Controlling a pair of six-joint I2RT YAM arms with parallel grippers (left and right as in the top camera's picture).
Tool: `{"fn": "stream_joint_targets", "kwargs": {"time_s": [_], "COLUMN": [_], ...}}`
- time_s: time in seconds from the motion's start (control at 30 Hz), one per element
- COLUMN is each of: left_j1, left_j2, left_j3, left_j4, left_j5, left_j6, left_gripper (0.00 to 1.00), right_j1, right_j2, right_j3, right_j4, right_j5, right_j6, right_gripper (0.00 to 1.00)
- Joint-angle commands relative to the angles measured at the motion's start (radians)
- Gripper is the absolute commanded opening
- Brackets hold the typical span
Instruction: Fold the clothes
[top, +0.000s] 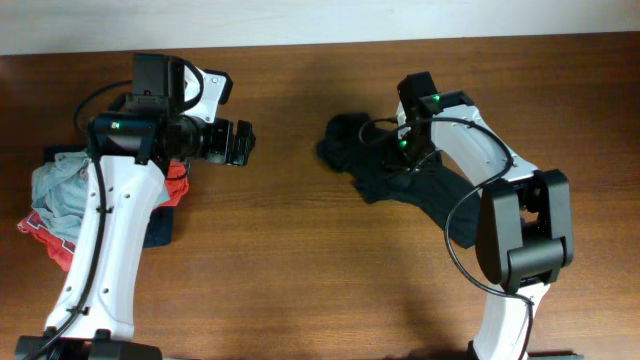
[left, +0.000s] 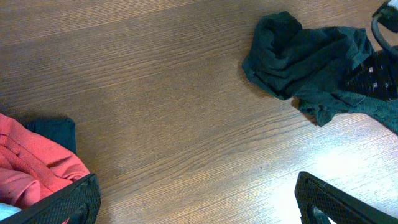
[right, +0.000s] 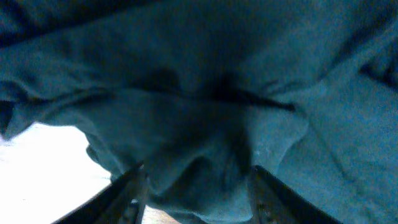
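Wooden table (top: 300, 250) holds crumpled black T-shirt (top: 345, 140) and, well apart, heaped garments (top: 60, 195).

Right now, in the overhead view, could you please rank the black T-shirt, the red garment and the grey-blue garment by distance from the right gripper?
From the right gripper:
1. black T-shirt, directly at it, on the right side.
2. red garment, over on the left.
3. grey-blue garment, farthest left.
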Motion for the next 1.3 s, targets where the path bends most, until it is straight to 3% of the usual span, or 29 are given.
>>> {"fn": "stream_joint_targets", "kwargs": {"time_s": [0.0, 0.1, 0.2, 0.43, 0.63, 0.83, 1.13, 1.27], "left_j1": [-0.001, -0.001, -0.001, 0.000, -0.001, -0.001, -0.001, -0.006], "left_j2": [0.002, 0.002, 0.002, 0.002, 0.002, 0.002, 0.002, 0.002], "left_j3": [0.019, 0.019, 0.019, 0.019, 0.019, 0.019, 0.019, 0.019], "left_j4": [0.000, 0.000, -0.001, 0.000, 0.015, 0.026, 0.020, 0.022], "left_j5": [-0.003, -0.005, -0.014, -0.014, -0.014, -0.014, 0.012, 0.186], "left_j6": [0.017, 0.017, 0.017, 0.017, 0.017, 0.017, 0.020, 0.131], "left_gripper": [0.99, 0.99, 0.99, 0.99, 0.99, 0.99, 0.99, 0.99], "right_j1": [0.008, 0.007, 0.007, 0.008, 0.010, 0.038, 0.102, 0.102], "right_j2": [-0.003, -0.013, -0.048, -0.227, -0.480, -0.655, -0.752, -0.752], "right_j3": [-0.003, 0.005, 0.006, 0.006, 0.006, 0.006, 0.006, 0.006], "right_j4": [0.022, 0.018, 0.018, 0.021, 0.065, 0.082, 0.114, 0.107], "right_j5": [-0.009, -0.008, -0.008, -0.032, -0.235, -0.240, -0.209, -0.211], "right_j6": [0.005, 0.003, 0.001, -0.081, -0.240, -0.285, -0.335, -0.335], "right_gripper": [0.26, 0.08, 0.04, 0.04, 0.04, 0.04, 0.04, 0.04]}}
